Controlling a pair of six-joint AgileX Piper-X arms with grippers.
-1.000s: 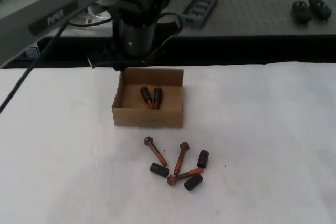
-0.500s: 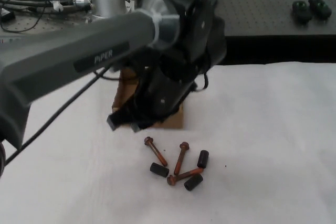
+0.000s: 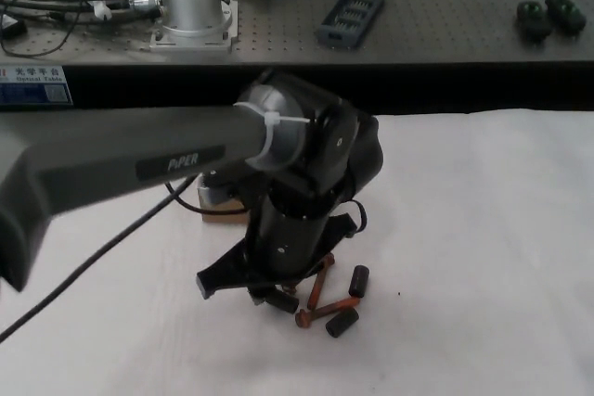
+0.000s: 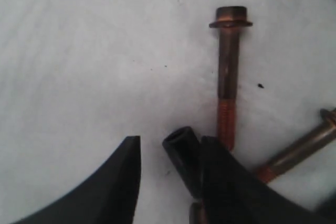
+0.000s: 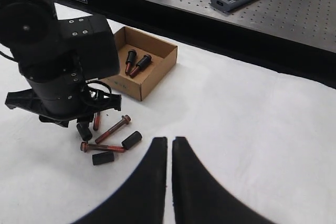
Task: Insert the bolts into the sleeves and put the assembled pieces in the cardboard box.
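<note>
Our left fingers [image 4: 123, 182] stand wide and low over the pile, one on each side of a sleeve [image 4: 181, 153]. Our right fingers [image 5: 152, 182] are drawn to a narrow slit with nothing in them, hovering well apart from the work. We take the step in hand to be picking up this sleeve.

The white-covered bench [image 5: 252, 114] carries everything. On it, the box [image 5: 157, 74] sits just beyond the pile, with two assembled pieces [image 5: 136, 61] lying inside. A bolt [image 4: 229, 77] lies just beside the sleeve, its threaded end running behind one finger, and a second bolt [image 4: 299, 150] angles in near it. The sleeve itself lies off-centre, almost touching that same finger. There is a clear gap to the other finger, and the sleeve's open mouth points away from the wrist.

To do this well, we judge that we should shift sideways until the sleeve sits midway between the fingers. We should then close on its body alone, squarely across it, so it does not roll or pivot out. We should keep the neighbouring bolt's thread out of the pinch, and grip far enough back that the mouth stays free to take a bolt.
</note>
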